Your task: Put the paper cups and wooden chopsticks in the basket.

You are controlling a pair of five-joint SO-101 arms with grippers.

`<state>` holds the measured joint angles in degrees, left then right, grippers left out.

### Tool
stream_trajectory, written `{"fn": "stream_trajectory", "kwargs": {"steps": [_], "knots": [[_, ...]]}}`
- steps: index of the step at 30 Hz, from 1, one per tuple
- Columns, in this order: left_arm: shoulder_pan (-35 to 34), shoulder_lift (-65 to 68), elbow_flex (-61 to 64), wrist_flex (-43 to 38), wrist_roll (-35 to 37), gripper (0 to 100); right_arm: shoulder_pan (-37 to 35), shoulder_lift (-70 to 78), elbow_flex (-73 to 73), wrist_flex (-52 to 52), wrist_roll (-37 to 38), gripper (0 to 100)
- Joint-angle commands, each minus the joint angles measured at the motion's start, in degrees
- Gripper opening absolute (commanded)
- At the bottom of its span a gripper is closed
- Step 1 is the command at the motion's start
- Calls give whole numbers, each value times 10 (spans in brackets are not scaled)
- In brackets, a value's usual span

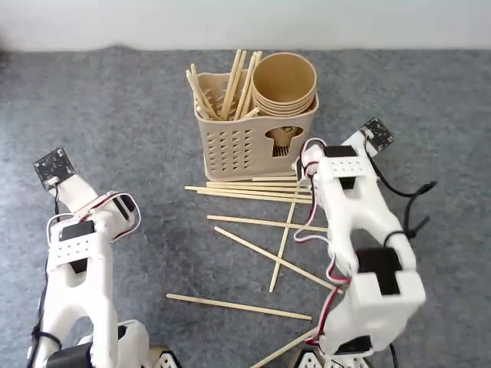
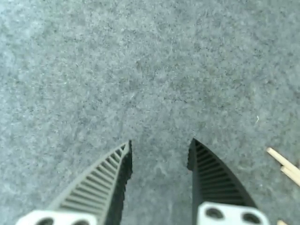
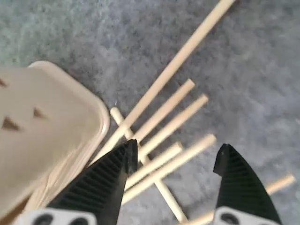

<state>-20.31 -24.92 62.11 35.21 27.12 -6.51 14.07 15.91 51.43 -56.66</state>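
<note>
Basket (image 1: 230, 149): beige; rows of small slots patterned its walls. Paper cups (image 1: 284, 80): were tan. Chopsticks (image 1: 253, 192): were pale natural wood. Table (image 1: 115, 115): was mottled grey. Arms (image 1: 360, 222): were white with black motors. Fingers (image 2: 105, 190): were black, ribbed.

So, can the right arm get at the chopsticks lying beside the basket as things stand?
Probably yes. The right gripper is open just above the chopsticks beside the basket, with nothing between them; the basket wall near one finger may crowd it.
</note>
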Motion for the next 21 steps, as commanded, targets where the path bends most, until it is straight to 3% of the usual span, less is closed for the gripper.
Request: {"fn": "stream_trajectory", "kwargs": {"steps": [1,9,14,17,21], "knots": [[-1,-16,-3,-10,-4,188,-2,36,-56,-8,-7,275],[-1,-16,-3,-10,-4,188,15,80,-79,-4,-12,247],[-1,-16,-3,-10,-4,188,43,80,-79,-4,-13,7],[-1,-16,-3,-10,-4,188,58,80,-79,-4,-13,43],[-1,-16,-3,-10,-4,188,77,76,-78,-2,-12,10]]}}
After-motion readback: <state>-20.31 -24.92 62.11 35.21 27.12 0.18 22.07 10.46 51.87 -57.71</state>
